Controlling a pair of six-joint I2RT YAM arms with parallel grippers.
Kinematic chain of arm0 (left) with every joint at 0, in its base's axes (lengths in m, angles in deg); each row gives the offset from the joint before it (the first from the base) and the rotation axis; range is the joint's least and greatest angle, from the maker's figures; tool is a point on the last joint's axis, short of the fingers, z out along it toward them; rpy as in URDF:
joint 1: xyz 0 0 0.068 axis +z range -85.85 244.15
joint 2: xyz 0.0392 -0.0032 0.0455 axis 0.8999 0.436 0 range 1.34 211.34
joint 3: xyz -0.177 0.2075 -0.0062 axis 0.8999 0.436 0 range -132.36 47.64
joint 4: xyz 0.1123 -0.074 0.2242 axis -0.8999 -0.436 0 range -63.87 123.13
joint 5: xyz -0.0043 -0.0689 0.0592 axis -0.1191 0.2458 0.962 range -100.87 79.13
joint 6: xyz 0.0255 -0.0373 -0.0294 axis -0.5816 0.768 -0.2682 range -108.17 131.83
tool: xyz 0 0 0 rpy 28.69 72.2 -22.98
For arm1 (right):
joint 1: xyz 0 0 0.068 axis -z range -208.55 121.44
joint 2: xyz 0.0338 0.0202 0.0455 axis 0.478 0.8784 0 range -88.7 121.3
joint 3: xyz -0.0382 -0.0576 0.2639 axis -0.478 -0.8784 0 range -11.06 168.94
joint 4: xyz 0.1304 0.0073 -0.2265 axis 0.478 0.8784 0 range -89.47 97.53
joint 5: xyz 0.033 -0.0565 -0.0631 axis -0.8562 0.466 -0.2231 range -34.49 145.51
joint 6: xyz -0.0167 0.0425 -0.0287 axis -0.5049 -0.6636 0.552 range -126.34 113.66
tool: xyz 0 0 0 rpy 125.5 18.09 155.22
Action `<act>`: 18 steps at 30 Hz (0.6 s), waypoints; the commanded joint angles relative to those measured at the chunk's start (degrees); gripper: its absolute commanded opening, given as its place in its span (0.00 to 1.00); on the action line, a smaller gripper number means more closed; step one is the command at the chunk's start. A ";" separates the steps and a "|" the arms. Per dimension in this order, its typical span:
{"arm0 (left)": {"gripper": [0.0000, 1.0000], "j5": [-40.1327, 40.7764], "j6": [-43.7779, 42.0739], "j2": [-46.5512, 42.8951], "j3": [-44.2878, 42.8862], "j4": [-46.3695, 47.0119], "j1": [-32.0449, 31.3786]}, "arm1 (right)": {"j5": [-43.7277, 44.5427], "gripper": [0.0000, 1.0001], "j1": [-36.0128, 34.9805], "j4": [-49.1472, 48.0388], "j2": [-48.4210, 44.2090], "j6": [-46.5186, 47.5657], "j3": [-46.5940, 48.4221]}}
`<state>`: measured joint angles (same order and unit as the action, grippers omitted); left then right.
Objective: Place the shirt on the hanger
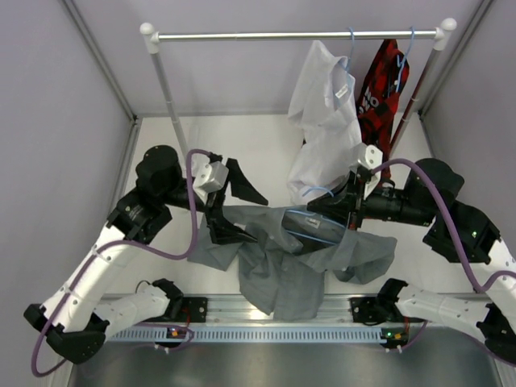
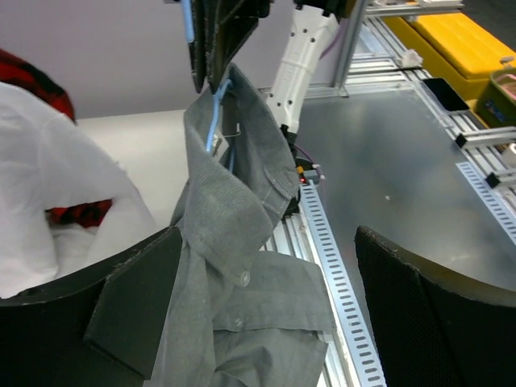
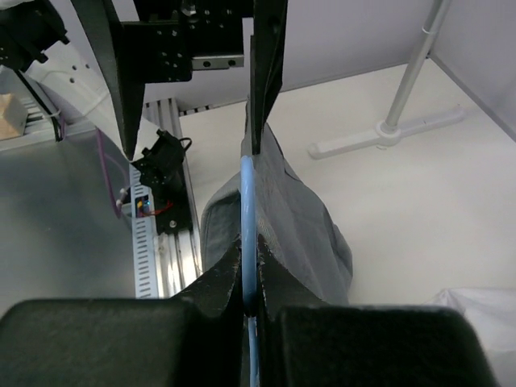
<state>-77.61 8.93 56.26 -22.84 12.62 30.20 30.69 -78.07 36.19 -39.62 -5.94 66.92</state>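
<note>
Shirt (image 1: 294, 270) draped over hanger (image 1: 316, 216); R gripper (image 1: 337, 211) pinching hanger; L gripper (image 1: 236, 206) spread wide, beside shirt.

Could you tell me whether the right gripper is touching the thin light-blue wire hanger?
Touching. The right wrist view shows the right gripper shut on the thin light-blue wire hanger.

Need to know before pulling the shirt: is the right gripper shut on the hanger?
Shut. The right gripper pinches the hanger, its blue wire clamped, no gap showing.
</note>
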 commanded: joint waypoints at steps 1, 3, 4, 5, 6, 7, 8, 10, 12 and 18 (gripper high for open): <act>0.90 -0.59 -2.90 3.17 -2.21 2.58 -4.18 | -3.04 0.00 1.00 -0.59 -0.39 1.97 1.39; 0.87 2.56 -3.25 5.01 -2.12 2.67 -6.81 | -3.31 0.00 1.00 -0.59 -0.12 2.14 1.22; 0.86 3.54 -3.87 5.55 -2.03 2.67 -7.52 | -3.39 0.00 1.00 -0.59 0.14 2.23 0.95; 0.84 4.42 -4.05 6.16 -1.86 2.67 -8.14 | -3.74 0.00 1.00 -0.50 0.14 2.41 0.86; 0.79 5.90 -4.13 6.60 -1.86 2.58 -8.84 | -3.92 0.00 1.00 -0.59 0.14 2.50 0.86; 0.77 6.18 -4.31 7.56 -1.86 2.58 -8.93 | -4.27 0.00 1.00 -0.59 0.05 2.58 0.86; 0.75 6.27 -4.40 7.92 -1.86 2.67 -8.85 | -4.62 0.00 1.00 -0.50 -0.04 2.84 0.95; 0.68 6.01 -4.66 8.36 -1.77 2.58 -8.93 | -4.62 0.00 1.00 -0.50 -0.56 2.93 1.13; 0.67 5.92 -5.10 8.37 -1.68 2.58 -8.85 | -5.24 0.00 1.00 -0.50 -0.91 3.29 1.13; 0.30 6.45 -5.45 8.89 -1.42 2.50 -8.85 | -6.21 0.00 1.00 -0.59 -1.79 4.08 -0.28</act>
<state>-70.76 5.02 65.33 -23.41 12.94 21.45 26.43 -77.98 37.00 -40.19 -3.03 66.92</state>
